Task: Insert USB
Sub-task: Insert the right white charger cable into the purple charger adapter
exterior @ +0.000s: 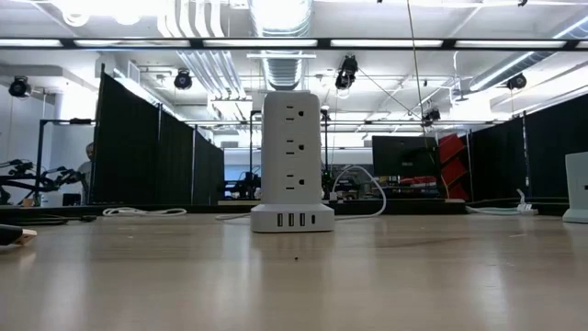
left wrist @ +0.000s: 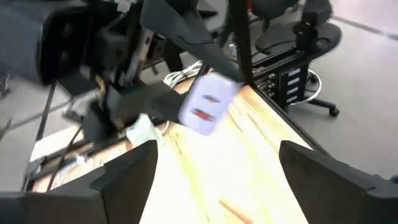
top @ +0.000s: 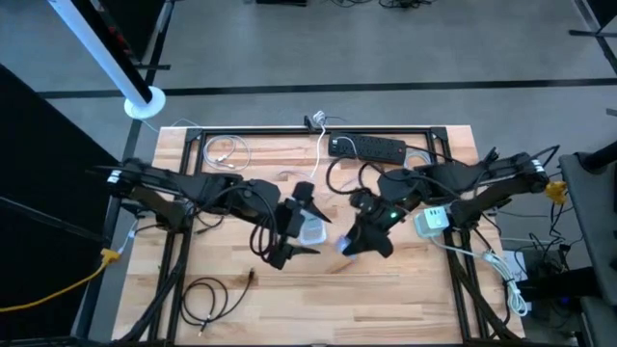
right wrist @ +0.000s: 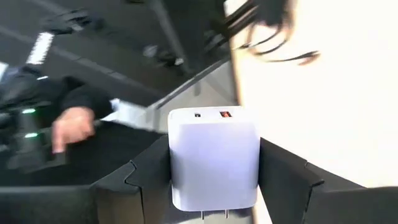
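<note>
A white power tower point(exterior: 292, 161) stands upright on the wooden table point(top: 405, 289), with a row of USB ports in its base point(exterior: 292, 219). In the high view, the tower point(top: 313, 230) shows below and between the fingers of my open left gripper point(top: 310, 231); no finger touches it. My right gripper point(top: 359, 241) is shut on a white charger block point(right wrist: 213, 158), just right of the tower and raised off the table. The left wrist view shows the block point(left wrist: 208, 102) ahead of my open left gripper point(left wrist: 217, 168). A black cable point(top: 207, 299) lies coiled at the near left, its plug end point(top: 251, 276) on the wood. My right gripper pinches the charger block between its two fingers point(right wrist: 283, 177), one on each of two opposite side faces point(right wrist: 252, 168). The face with two small ports point(right wrist: 211, 115) points away from the wrist, and the prongs point(right wrist: 211, 214) point back toward it. The block is lifted clear of the table.
A black power strip point(top: 371, 146) lies at the far edge, with white cords point(top: 227, 151) at the far left. A white adapter point(top: 434, 220) sits at the right under my right arm. The near middle of the table shows bare wood.
</note>
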Action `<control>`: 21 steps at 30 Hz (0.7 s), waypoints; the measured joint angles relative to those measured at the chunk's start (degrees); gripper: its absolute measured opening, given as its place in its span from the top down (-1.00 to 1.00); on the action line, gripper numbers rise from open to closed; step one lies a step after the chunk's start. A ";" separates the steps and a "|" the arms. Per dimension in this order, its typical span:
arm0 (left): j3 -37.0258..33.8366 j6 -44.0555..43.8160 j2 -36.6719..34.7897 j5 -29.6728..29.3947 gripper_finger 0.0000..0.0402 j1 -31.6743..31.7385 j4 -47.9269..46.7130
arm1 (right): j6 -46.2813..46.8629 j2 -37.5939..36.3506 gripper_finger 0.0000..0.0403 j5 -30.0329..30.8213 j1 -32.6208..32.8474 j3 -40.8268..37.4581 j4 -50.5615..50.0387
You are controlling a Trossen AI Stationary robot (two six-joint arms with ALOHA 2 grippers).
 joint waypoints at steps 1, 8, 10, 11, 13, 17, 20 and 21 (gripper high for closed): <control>0.00 -2.20 -0.14 -0.40 -0.57 0.02 -0.39 | -0.55 -1.00 0.06 2.62 0.00 0.00 -2.06; -0.68 -19.58 -0.25 -4.72 -0.56 1.12 -2.32 | -9.56 -4.24 0.06 21.63 2.40 0.00 -14.88; -1.14 -25.60 -0.21 -4.74 -0.56 2.23 -2.79 | -11.53 -4.25 0.06 25.13 3.22 0.00 -17.41; -1.38 -29.27 -0.16 -4.74 -0.56 2.96 -2.80 | -12.51 -4.01 0.06 27.02 3.66 0.00 -18.34; -2.13 -36.43 -0.15 -4.75 -0.56 4.90 -2.65 | -14.21 -3.53 0.06 31.41 4.56 0.00 -20.25; -5.22 -48.26 -0.17 -4.33 -0.56 9.50 -1.43 | -18.12 -2.36 0.06 40.45 6.27 0.00 -23.82; -9.21 -54.99 -0.15 0.09 -0.56 12.35 5.74 | -21.16 -1.36 0.06 46.85 7.06 0.00 -26.15; -10.79 -57.42 -0.15 2.00 -0.56 12.98 9.52 | -22.15 -1.07 0.06 48.39 7.06 0.00 -26.83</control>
